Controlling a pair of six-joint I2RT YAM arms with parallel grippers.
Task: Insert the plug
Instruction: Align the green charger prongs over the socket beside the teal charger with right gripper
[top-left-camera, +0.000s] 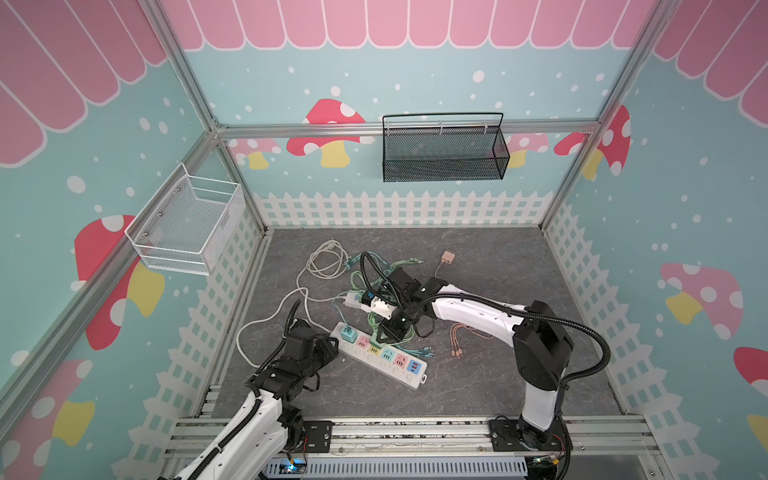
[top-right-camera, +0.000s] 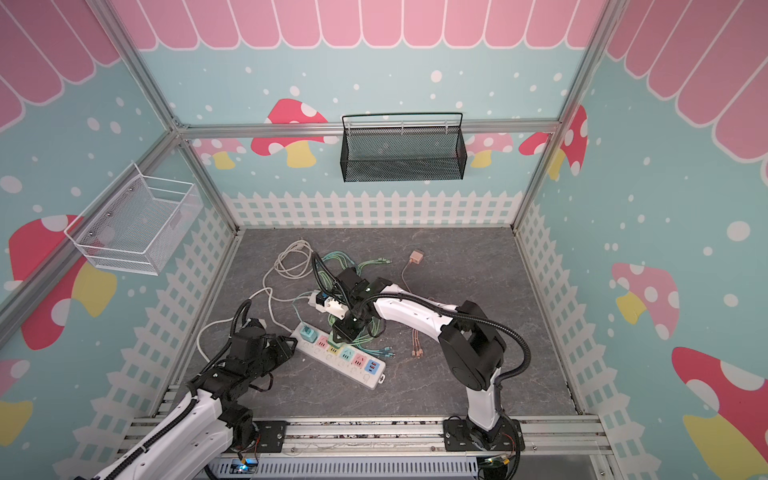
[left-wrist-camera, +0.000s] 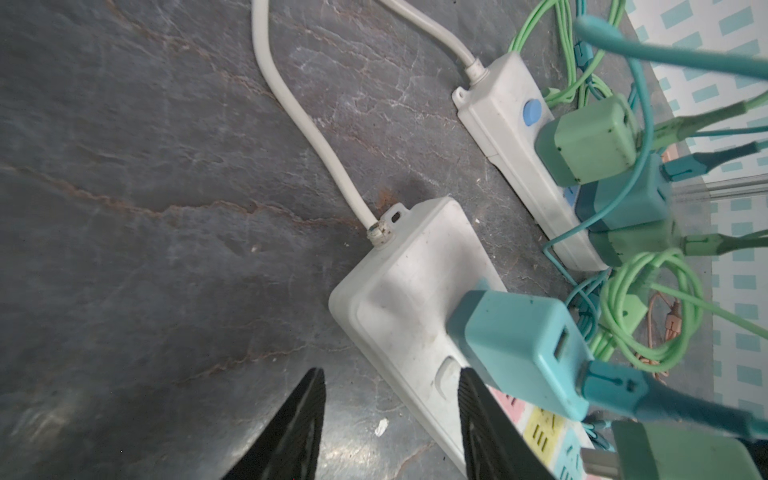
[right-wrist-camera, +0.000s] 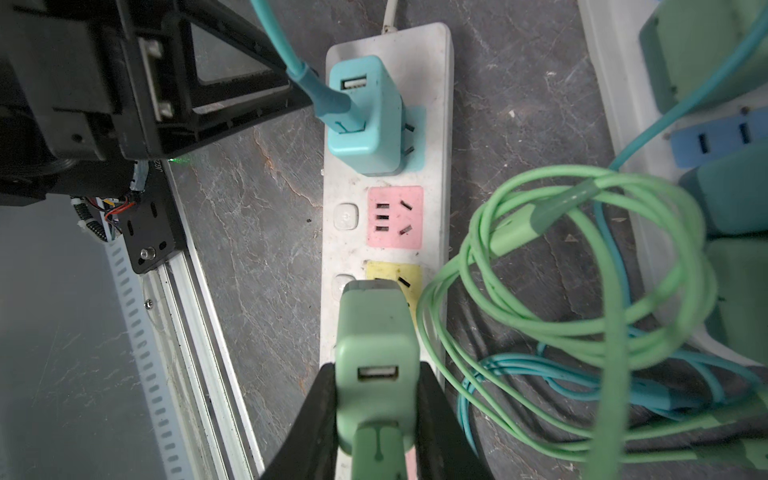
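A white power strip (right-wrist-camera: 436, 83) with coloured sockets lies at the front of the table (top-left-camera: 415, 380) (top-right-camera: 370, 380). My right gripper (right-wrist-camera: 376, 374) is shut on a green plug (right-wrist-camera: 376, 332), which stands over the strip's yellow socket (right-wrist-camera: 411, 270) and hides most of it. The pink socket (right-wrist-camera: 395, 216) beside it is empty, and a teal plug (right-wrist-camera: 365, 120) sits in the end socket. My left gripper (left-wrist-camera: 390, 386) is open at the strip's cable end (left-wrist-camera: 399, 291). One of its fingers (left-wrist-camera: 307, 407) is over the table, the other over the strip's edge.
A second white strip (left-wrist-camera: 498, 104) with green and teal chargers lies just behind. Green and teal cables (right-wrist-camera: 582, 257) coil beside the sockets. A pink cable (top-left-camera: 457, 340) and its adapter (top-left-camera: 448, 257) lie to the right. Wire baskets (top-left-camera: 444, 149) (top-left-camera: 187, 224) hang on the walls.
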